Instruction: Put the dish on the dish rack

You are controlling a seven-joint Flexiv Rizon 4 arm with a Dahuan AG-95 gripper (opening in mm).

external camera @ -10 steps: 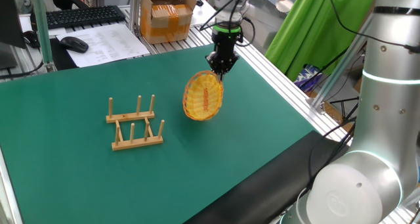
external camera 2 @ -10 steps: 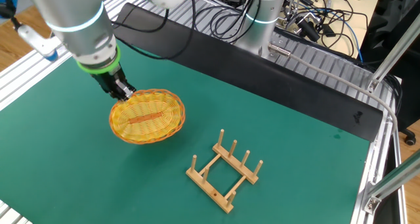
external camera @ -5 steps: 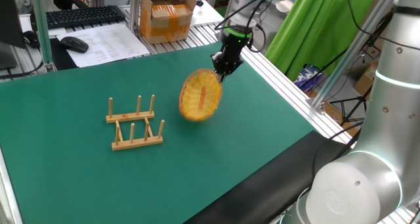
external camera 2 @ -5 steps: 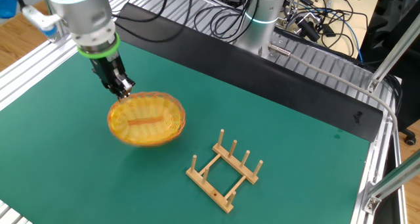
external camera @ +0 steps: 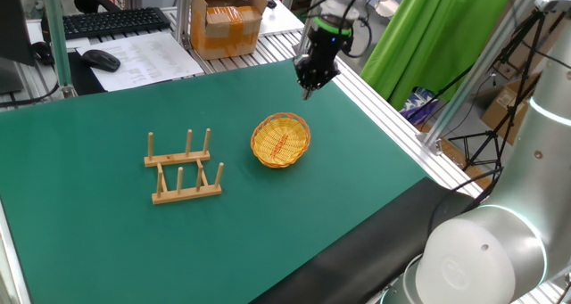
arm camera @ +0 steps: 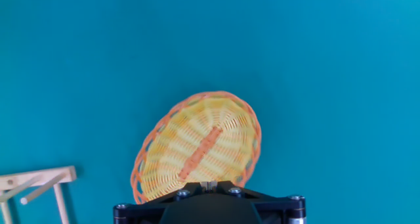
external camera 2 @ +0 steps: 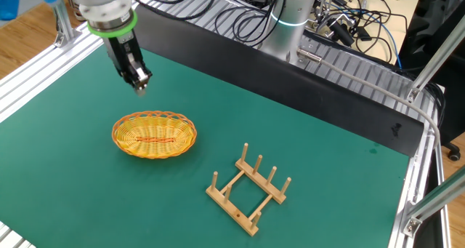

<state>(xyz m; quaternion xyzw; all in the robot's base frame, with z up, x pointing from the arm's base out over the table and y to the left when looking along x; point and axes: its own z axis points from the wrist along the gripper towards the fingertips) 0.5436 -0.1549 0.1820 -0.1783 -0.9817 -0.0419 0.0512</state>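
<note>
The yellow-orange wicker dish (external camera: 281,141) lies flat, open side up, at three o'clock from the empty wooden dish rack (external camera: 183,168).

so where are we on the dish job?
Nothing is done yet. The dish lies flat on the green mat, apart from the rack, whose pegs hold nothing. Nothing is in hand: the tool is shut and empty, above the mat beside the dish. Left: grasp the dish, carry it over, stand it between the pegs.

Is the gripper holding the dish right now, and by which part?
Nothing is held. The gripper is shut and empty above the dish, which lies flat on the table, apart from it.
</note>
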